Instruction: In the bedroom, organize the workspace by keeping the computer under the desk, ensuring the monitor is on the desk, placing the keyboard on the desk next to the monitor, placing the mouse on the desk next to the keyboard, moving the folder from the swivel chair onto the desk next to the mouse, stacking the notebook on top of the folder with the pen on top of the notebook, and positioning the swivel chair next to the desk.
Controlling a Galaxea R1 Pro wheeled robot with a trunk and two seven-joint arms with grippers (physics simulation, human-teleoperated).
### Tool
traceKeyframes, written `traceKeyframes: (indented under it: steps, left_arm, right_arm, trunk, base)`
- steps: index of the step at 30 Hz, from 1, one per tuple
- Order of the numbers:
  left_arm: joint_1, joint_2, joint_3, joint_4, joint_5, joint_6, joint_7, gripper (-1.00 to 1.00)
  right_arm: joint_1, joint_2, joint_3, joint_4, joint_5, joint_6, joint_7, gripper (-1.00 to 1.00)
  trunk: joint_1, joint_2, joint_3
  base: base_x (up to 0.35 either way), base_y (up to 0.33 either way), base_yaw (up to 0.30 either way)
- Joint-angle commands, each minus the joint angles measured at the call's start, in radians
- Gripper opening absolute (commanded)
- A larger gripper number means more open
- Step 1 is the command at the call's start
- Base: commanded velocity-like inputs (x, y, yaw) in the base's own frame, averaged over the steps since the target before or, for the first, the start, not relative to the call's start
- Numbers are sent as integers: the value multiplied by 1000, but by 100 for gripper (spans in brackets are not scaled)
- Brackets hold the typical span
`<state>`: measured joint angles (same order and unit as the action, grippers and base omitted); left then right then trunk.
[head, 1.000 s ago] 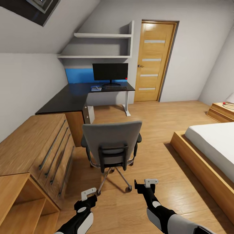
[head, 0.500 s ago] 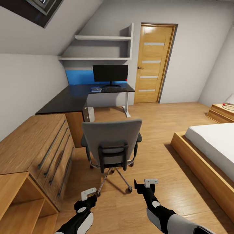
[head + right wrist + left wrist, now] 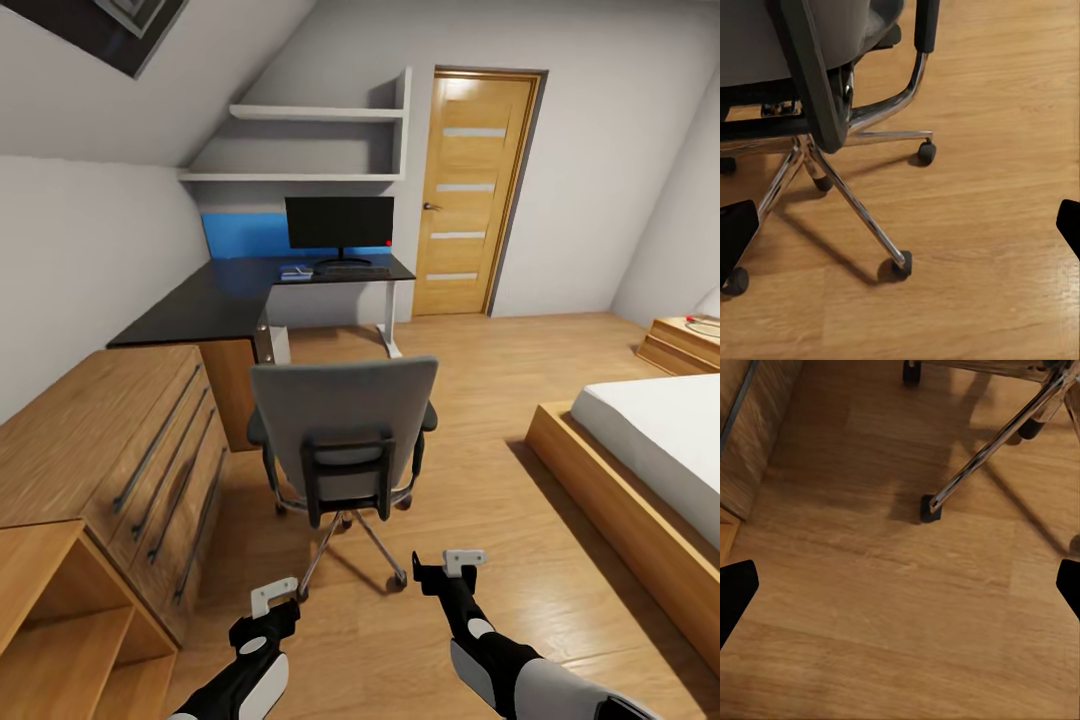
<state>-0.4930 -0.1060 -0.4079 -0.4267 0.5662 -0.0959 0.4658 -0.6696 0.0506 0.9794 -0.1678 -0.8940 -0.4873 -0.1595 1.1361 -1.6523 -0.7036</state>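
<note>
I see the swivel chair (image 3: 343, 445) just ahead of my 2 grippers, back toward me, monitor (image 3: 339, 222) on the desk (image 3: 215, 300) beyond. Left gripper (image 3: 272, 597) and right gripper (image 3: 463, 561) spread wide, empty, above the floor (image 3: 480, 470).

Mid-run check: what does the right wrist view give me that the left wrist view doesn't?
Right wrist alone: the swivel chair's grey backrest, its black back bracket and a black armrest. Left wrist alone: the wooden dresser's front beside the floor. Both: the wooden floor, chrome base legs with black castors, and dark fingertips at the picture's edges, set wide apart, so each hand looks open.
</note>
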Motion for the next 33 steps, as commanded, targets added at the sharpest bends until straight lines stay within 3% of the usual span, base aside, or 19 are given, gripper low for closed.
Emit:
traceKeyframes:
  steps: [1,5,7,10,13,19,20,28,33]
  left_arm:
    - [-1,1,-8,0,11,-6,6,100]
    - [-2,3,-8,-58,8,-1,10,100]
    - [-4,3,-8,-96,6,6,12,100]
    - [-20,2,-8,-166,5,61,14,100]
    - [-37,3,-7,-222,6,137,15,100]
    - [-44,1,-5,-211,9,173,9,100]
    - [-45,7,-4,-189,8,170,6,100]
    - [-47,-7,-5,-191,5,171,6,100]
    - [-118,-14,-4,-182,10,175,6,100]
  right_arm:
    - [-1,0,8,0,-3,-1,-7,100]
    - [-11,5,6,-43,-2,32,-9,100]
    - [-35,10,6,-58,-1,85,-9,100]
    - [-80,14,6,-79,-1,180,-8,100]
    - [-100,16,5,-104,-2,218,-6,100]
    - [-110,16,8,-150,0,231,-4,100]
    - [-111,11,9,-152,1,191,-3,100]
    - [-111,9,10,-153,1,169,-3,100]
    - [-111,9,10,-152,0,168,-5,100]
  trunk:
    - [4,-8,-4]
    - [19,-36,-17]
    - [27,-50,-23]
    - [38,-71,-32]
    - [50,-92,-42]
    - [73,-134,-60]
    - [77,-141,-64]
    - [107,-197,-89]
    - [127,-232,-104]
  base:
    - [0,0,0]
    - [0,0,0]
    - [0,0,0]
    - [0,0,0]
    - [0,0,0]
    - [0,0,0]
    - [0,0,0]
    - [0,0,0]
    - [0,0,0]
